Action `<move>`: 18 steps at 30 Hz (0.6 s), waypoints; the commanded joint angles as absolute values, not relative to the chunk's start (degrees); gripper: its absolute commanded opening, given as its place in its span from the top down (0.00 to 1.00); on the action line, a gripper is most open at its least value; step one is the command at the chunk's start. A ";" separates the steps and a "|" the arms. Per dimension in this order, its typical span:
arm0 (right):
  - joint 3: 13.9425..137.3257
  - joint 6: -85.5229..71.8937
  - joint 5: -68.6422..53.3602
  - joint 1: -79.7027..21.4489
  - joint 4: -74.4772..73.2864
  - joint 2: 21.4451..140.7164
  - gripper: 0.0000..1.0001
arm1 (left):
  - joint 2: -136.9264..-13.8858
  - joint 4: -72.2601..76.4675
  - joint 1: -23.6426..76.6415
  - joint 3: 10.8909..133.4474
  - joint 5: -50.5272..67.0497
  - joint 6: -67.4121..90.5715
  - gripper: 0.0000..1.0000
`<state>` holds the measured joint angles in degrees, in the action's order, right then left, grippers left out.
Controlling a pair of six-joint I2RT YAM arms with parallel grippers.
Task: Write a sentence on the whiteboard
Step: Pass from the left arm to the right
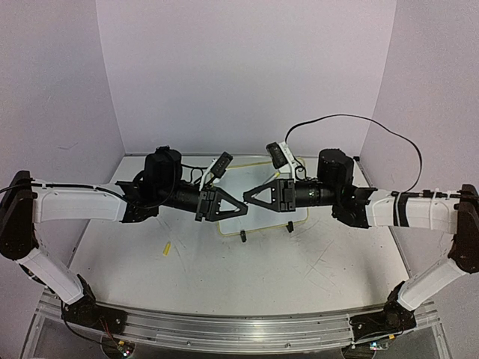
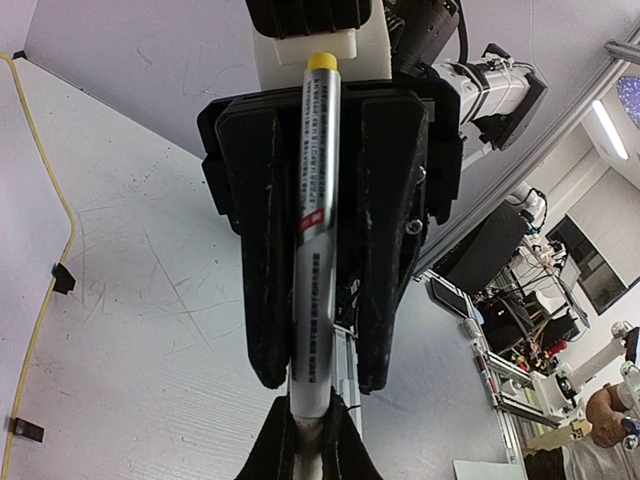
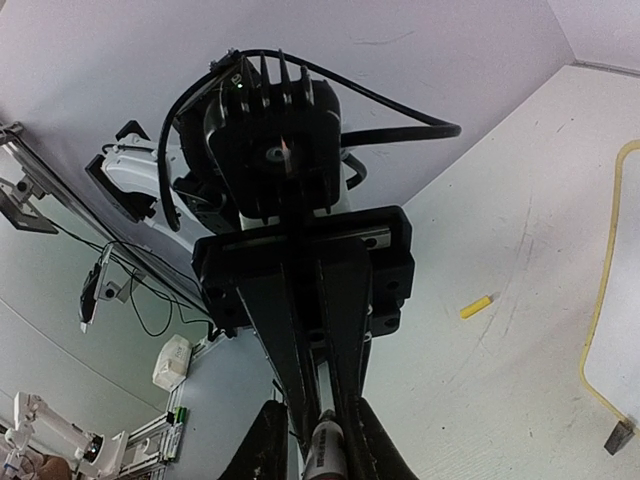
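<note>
The whiteboard (image 1: 258, 179) lies flat at the back middle of the table, with its pale yellow rim and two black clip feet toward me. It also shows in the left wrist view (image 2: 12, 300) and the right wrist view (image 3: 625, 340). Both grippers meet tip to tip above its near edge. My left gripper (image 1: 241, 211) is shut on the tapered end of a silver marker (image 2: 315, 250) with a yellow back end. My right gripper (image 1: 248, 196) flanks the marker's barrel. A gap shows beside one of its fingers (image 2: 385, 250).
A small yellow piece (image 1: 167, 247) lies on the table left of the board, and it also shows in the right wrist view (image 3: 476, 306). A black cable (image 1: 359, 120) loops above the right arm. Purple walls close the back and sides. A metal rail (image 1: 224, 329) runs along the near edge.
</note>
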<state>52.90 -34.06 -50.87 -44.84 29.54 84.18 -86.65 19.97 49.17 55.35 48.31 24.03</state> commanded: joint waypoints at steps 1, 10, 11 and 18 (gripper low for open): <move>53.81 -33.06 -53.17 -45.67 32.08 84.87 0.79 | -85.56 21.45 48.52 55.99 47.84 24.34 1.00; 53.74 -32.69 -52.69 -45.91 32.17 84.77 0.97 | -85.48 21.38 48.49 55.69 47.82 24.61 1.00; 53.61 -32.53 -52.38 -45.92 32.14 84.59 1.00 | -85.41 21.39 48.44 55.62 47.73 24.61 1.00; 52.17 -26.48 -38.72 -45.96 25.61 79.47 1.00 | -80.90 21.21 46.07 52.50 44.56 25.07 0.46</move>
<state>52.56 -31.78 -48.22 -45.23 28.99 84.22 -86.15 19.98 48.57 54.73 47.72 24.52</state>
